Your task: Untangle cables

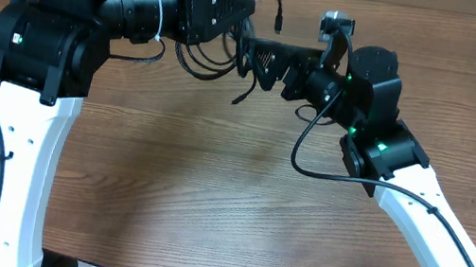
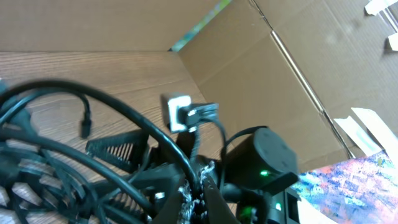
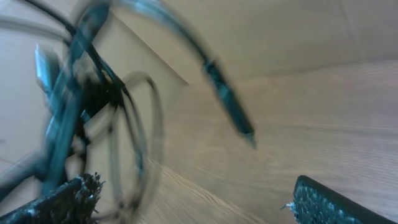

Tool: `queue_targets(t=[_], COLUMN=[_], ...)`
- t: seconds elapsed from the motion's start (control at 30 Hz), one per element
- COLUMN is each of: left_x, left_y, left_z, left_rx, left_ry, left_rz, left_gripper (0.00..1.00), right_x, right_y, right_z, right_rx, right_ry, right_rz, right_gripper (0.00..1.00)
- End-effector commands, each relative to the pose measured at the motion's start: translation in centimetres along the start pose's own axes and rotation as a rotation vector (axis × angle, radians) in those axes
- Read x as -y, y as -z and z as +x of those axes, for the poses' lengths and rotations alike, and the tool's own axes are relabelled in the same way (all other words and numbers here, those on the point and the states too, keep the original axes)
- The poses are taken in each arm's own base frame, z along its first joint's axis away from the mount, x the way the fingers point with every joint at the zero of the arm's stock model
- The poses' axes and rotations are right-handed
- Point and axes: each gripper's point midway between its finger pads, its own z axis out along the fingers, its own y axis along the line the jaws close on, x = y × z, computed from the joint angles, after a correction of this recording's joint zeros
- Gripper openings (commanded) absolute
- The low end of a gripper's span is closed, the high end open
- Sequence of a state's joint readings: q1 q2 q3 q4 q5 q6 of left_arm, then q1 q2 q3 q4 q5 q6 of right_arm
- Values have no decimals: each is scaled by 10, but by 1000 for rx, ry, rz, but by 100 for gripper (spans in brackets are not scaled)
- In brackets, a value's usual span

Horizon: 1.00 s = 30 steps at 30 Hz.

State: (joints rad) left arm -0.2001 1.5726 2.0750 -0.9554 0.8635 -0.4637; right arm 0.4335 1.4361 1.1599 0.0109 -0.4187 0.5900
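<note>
Your left pincer (image 1: 244, 21) is clamped shut on the tangle of cables (image 1: 202, 71), up by the far edge of the surface (image 1: 209, 196), roughly mid-way along it. Loops hang around it, and two plug ends point toward the near edge. Just right of that, your right pincer (image 1: 257, 60) is spread wide beside the loops, gripping nothing. Its own camera is pretty blurry.
</note>
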Motion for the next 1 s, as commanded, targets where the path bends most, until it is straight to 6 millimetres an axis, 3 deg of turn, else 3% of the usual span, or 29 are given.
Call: queue_targets(t=[0.0,0.13,0.33,0.53,0.63,0.73,0.83,0.9,0.97], left_x=[7,-22,-46,-43,-51,-75,-94,-99,-99], left_y=[12,15,21,20,23,35,48,52,52], left_z=[-2,-2,-5,-8,-11,-17,-18,-17,-17], left_rx=[27,48,75,87,101,145,167,170,169], left_ry=[-64,-61,-75,-90,-87,-78,-65,-61,-62], left_rz=[-27,-189,-331,-324,-369,-525,-653,-689,-686], left_gripper=[4,4,4,4,4,4,4,4,4], right_x=[-19,7,45,25,27,67,112,120,106], right_y=[4,13,18,7,3,11,32,40,42], right_z=[-20,-37,-26,-3,13,29,40,38,26], right_rx=[49,96,67,1,-31,-44,-38,-28,-6], right_ry=[-25,-48,-33,-18,-22,-36,-68,-89,-93], right_rz=[-59,29,193,154,200,429,676,714,669], right_gripper=[100,100,100,100,100,100,100,100,100])
